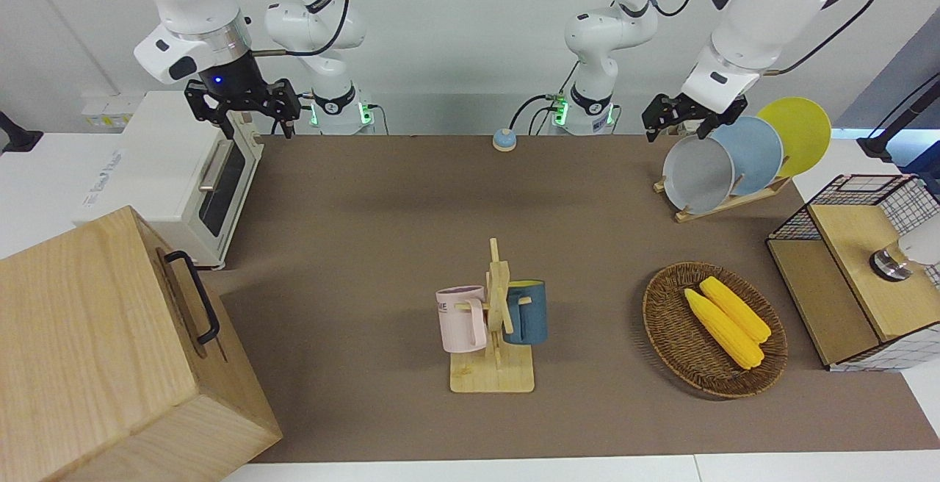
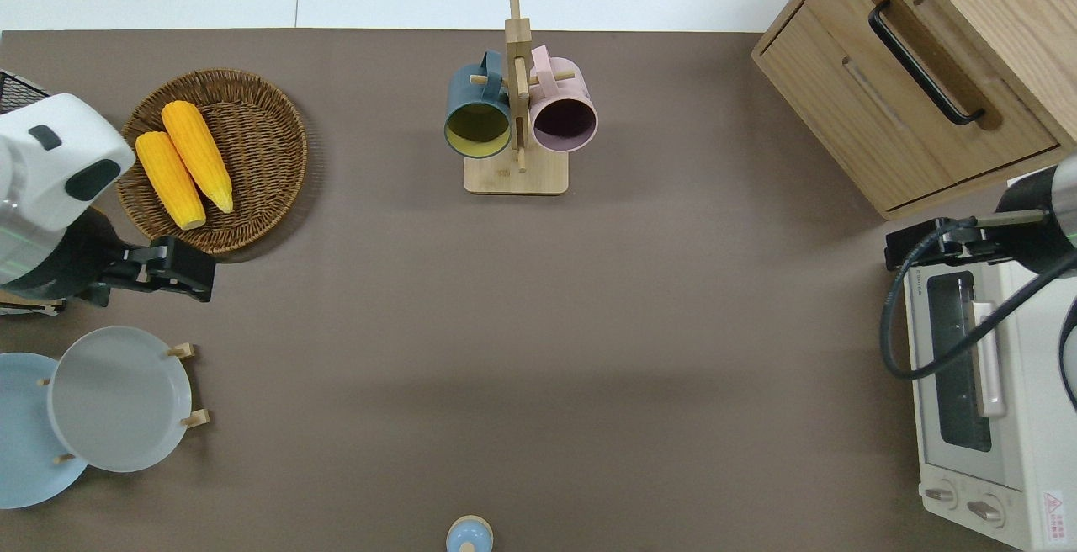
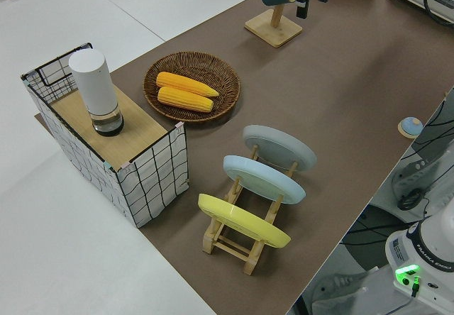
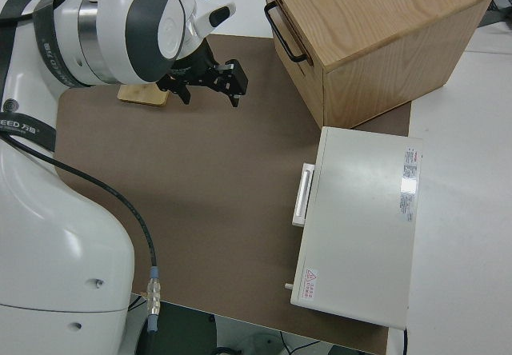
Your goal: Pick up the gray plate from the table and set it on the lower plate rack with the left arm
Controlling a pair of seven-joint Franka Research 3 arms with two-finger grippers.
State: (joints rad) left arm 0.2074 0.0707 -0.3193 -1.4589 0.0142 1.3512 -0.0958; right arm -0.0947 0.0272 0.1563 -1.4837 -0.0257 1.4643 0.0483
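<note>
Gray plate seated in the lower plate rack

The worktop (image 2: 538, 325) is overhung by the left gripper (image 2: 172, 264), its fingers released and empty. The gray plate (image 2: 118, 398) is lodged upright-tilted in the lower plate rack (image 3: 248, 240), far below the fingers and off to the side. The right arm is parked.

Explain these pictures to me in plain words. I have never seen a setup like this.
Two white robot arms stand at a brown table; each ends in a black two-finger pincer. Four cameras show one moment: one faces the robots from across the table, one looks straight down, and one sits at each end. On the table are a wooden plate rack holding the gray plate, a light blue plate and a yellow plate, a basket with two corn cobs, a mug stand with two mugs, a toaster oven and a wooden cabinet. The left pincer is open, holds nothing, and hangs over bare table between basket and gray plate. The right arm is parked, the right pincer open too.
</note>
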